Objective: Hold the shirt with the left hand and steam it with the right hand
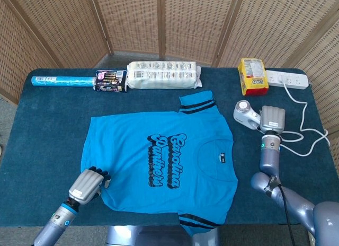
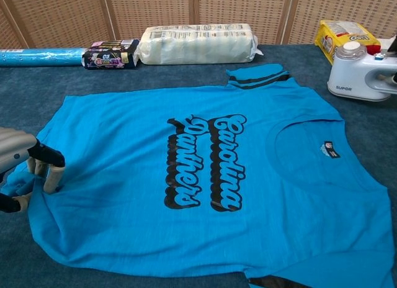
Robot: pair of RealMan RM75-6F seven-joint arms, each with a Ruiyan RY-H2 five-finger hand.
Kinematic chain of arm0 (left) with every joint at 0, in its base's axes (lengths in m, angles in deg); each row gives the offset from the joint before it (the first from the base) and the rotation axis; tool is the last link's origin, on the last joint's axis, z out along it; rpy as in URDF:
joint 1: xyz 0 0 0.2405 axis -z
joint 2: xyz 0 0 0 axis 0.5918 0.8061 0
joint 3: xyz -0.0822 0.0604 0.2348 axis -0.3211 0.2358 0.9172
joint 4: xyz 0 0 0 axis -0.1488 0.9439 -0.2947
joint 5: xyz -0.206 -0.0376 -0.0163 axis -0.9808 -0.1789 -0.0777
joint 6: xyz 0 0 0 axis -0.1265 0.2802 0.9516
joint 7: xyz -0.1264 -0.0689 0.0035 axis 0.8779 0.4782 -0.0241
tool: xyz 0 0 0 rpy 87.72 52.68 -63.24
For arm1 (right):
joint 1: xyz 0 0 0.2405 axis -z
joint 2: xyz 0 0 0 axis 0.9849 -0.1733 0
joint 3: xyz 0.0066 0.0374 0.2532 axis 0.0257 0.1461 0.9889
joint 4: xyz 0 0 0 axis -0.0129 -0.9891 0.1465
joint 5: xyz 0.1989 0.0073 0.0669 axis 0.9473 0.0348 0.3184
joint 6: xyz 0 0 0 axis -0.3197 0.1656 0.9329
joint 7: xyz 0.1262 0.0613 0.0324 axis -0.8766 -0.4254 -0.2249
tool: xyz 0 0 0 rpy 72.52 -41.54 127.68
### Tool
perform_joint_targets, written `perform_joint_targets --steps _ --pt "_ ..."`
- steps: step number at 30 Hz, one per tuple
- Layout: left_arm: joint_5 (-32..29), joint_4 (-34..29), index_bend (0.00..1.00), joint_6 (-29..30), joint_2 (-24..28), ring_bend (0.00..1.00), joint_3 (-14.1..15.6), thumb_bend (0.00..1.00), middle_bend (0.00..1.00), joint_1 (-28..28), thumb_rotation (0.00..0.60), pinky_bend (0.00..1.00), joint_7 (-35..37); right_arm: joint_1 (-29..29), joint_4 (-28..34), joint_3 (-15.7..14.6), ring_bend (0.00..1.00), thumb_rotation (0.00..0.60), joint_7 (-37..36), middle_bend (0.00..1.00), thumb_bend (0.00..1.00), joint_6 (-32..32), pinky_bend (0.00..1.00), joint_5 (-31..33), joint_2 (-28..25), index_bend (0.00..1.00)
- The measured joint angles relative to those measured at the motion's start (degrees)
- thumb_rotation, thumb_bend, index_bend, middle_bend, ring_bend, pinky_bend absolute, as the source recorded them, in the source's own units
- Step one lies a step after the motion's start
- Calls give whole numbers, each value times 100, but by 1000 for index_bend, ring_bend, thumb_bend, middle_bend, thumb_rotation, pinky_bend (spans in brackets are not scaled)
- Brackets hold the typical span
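Overhead, your left hand [image 1: 87, 185] pinches the shirt [image 1: 159, 164] hem on the table [image 1: 47, 129]; your right hand [image 1: 271, 120] grips the steamer [image 1: 244, 112] just off the shirt. Chest view: left fingers [image 2: 53, 173] clamp bunched cloth; the steamer sits on the table beside the collar.
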State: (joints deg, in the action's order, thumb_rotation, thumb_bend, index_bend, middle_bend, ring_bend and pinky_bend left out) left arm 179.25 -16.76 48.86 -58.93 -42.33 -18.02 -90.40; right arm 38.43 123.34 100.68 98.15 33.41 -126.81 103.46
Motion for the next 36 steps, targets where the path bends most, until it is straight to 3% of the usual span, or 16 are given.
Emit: perform_joint_targets --steps 9,14,25,30,36 --pt "-6 -15 643 -4 9 515 2 427 606 -2 600 434 -19 25 -42 -37 796 600 -38 724 277 -73 770 -44 56 703" --pt "-6 -8 643 1 15 515 3 426 606 -6 600 434 -8 17 -41 -11 750 600 33 686 264 -123 719 77 108 658" --pt "-5 16 643 -5 9 515 -5 426 606 -1 600 434 24 15 242 68 415 600 353 397 237 -325 397 575 -42 357" --pt "3 23 642 -5 -12 515 -6 427 606 1 600 434 25 32 393 55 321 600 381 322 237 -384 335 669 -159 288" --pt "3 17 643 -22 -28 515 -21 426 606 19 600 434 3 84 703 13 284 600 179 293 236 -508 300 578 -372 239"
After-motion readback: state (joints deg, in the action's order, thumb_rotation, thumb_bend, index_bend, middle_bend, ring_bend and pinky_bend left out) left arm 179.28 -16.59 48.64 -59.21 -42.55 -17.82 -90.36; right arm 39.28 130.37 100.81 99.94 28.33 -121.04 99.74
